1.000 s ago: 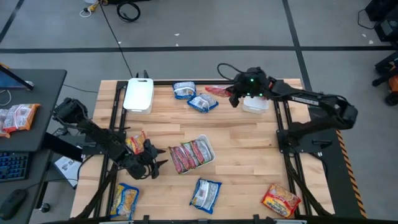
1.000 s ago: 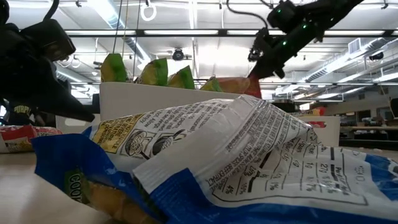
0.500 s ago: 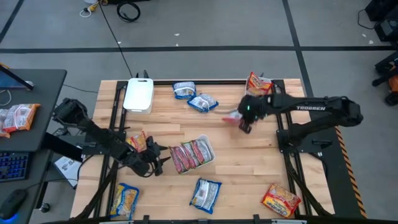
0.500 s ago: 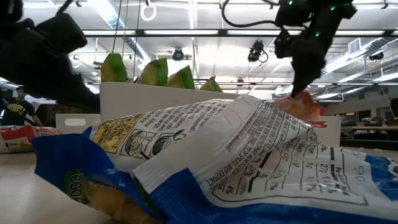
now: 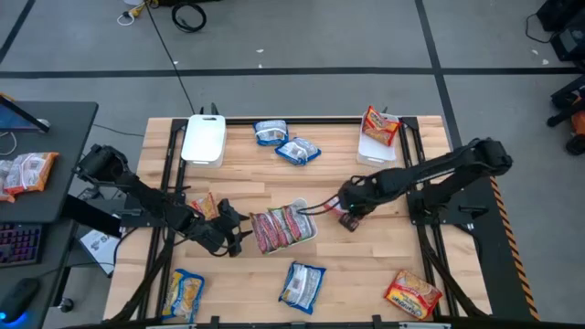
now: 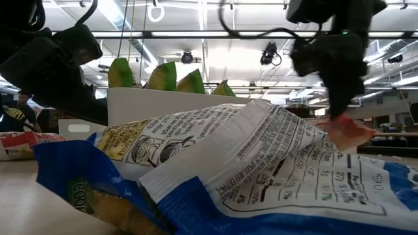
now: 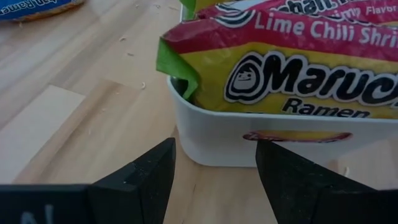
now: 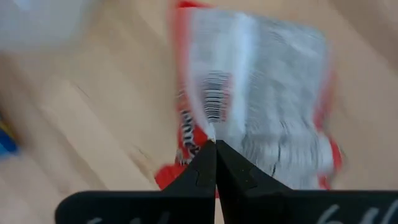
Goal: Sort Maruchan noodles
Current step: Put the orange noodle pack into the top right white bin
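right gripper (image 8: 216, 144) pinched on red-silver packet (image 8: 261, 93), just beside white tray (image 5: 306, 230) | left gripper (image 7: 214, 165) spread, tray wall (image 7: 249, 134) directly ahead, lime-chili packets (image 7: 280, 56) inside

Robotics lab, taped concrete floor (image 5: 366, 37), ceiling strip lights (image 6: 196, 34), computer desk (image 5: 46, 164)

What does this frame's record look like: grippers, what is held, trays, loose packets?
right gripper: shut on a red-and-silver packet, just right of the centre tray
left gripper: open, empty, facing the centre tray's wall from its left
centre tray: holds lime chili shrimp packets standing on edge
far-right tray: an orange packet lies on it
far-left tray: no packet visible on it
loose packets: two blue ones at the far edge, two blue packets at the near edge
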Tool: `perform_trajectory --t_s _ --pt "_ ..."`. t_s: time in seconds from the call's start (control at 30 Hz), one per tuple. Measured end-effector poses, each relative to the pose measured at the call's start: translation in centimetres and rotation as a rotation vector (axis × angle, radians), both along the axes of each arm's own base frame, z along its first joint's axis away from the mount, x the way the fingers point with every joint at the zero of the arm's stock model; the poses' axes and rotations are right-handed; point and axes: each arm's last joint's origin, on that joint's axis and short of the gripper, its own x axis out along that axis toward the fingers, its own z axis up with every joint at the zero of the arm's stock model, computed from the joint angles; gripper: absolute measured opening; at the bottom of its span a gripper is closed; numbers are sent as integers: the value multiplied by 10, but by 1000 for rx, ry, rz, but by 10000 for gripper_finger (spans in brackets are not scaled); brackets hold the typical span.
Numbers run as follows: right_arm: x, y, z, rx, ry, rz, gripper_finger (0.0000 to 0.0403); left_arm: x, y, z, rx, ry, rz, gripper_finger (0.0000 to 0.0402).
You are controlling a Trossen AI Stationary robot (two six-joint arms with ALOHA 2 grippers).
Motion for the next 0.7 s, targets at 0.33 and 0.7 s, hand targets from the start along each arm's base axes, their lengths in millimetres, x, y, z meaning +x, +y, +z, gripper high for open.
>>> perform_trajectory --t_s 0.33,0.7 --pt "53 -30 0 -263 -392 100 68 0 -2 -1 -50 22 -40 227" --pt "19 -41 -11 -463 -1 551 137 -2 -4 -3 -114 51 -52 227"
